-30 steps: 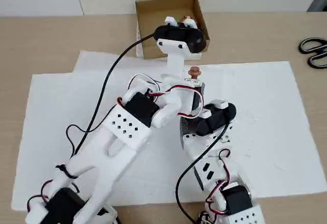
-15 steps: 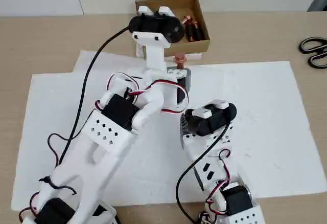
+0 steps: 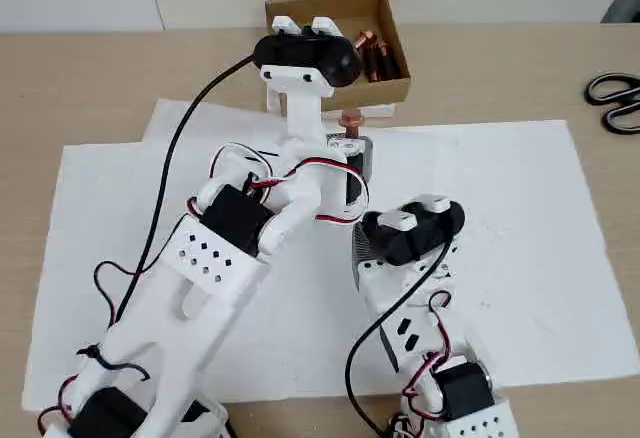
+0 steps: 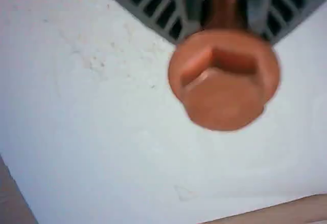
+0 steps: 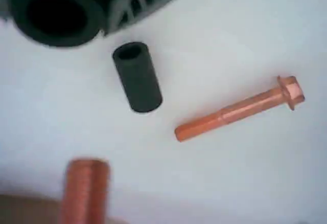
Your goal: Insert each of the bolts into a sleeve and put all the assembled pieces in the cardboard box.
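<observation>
Left gripper (image 4: pixel 225 1) clamped on bolt (image 4: pixel 224 78), head up, just beside box (image 3: pixel 300 13) at table (image 3: pixel 80 68) far edge. Right gripper (image 3: pixel 362 253) clamped on sleeve (image 5: pixel 56 12) over paper (image 3: pixel 520 218).

The copper-coloured metal hex bolt (image 4: pixel 224 78) has a smooth, dull sheen. The black tubular sleeve (image 5: pixel 53 14) looks matt. The white paper sheet (image 3: pixel 520 218) is matt, faintly scuffed, over a light wood-grain tabletop (image 3: pixel 90 68); the brown cardboard box (image 3: pixel 300 13) is dull.
</observation>
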Robot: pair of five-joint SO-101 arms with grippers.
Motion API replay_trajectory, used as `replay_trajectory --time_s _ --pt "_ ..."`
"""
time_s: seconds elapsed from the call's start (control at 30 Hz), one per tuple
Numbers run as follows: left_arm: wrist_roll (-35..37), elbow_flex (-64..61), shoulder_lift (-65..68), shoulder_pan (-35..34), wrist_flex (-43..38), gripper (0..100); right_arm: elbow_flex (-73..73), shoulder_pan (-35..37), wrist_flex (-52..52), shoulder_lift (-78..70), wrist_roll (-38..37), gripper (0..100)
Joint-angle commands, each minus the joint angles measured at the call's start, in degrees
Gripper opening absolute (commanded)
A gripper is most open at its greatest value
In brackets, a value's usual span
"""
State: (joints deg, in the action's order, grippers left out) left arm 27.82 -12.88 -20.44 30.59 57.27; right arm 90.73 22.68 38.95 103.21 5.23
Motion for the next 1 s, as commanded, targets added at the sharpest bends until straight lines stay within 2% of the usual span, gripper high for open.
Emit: replay_trajectory --time_s 0.0,0.2,0.37,0.6,0.67,0.87,0.97 --pt "-0.70 0.75 -4.84 -0.44 -1.41 1 -3.78 -1.27 -6.29 0.84 0.53 0.4" --pt "-7.38 0.57 -11.16 -0.44 -1.41 1 -1.23 -3.03 -15.60 0.84 0.53 0.4" --pt "-9.93 0.48 -14.33 -0.53 -1.32 1 -0.97 -3.12 -15.69 0.84 0.53 0.4" --pt "-10.02 0.48 -15.21 -0.62 -2.02 1 -0.79 -2.95 -16.13 0.84 0.79 0.4" --pt "-10.11 -1.19 -15.21 -1.49 -4.92 1 -0.88 -2.95 -16.13 0.84 0.79 0.4" --pt "-10.11 -15.08 -15.56 -4.48 -22.86 1 -0.97 -2.95 -16.22 0.84 0.62 0.4" --pt "-9.93 -19.56 -15.56 -4.31 -26.02 1 -0.88 -3.12 -16.22 0.84 0.62 0.4"
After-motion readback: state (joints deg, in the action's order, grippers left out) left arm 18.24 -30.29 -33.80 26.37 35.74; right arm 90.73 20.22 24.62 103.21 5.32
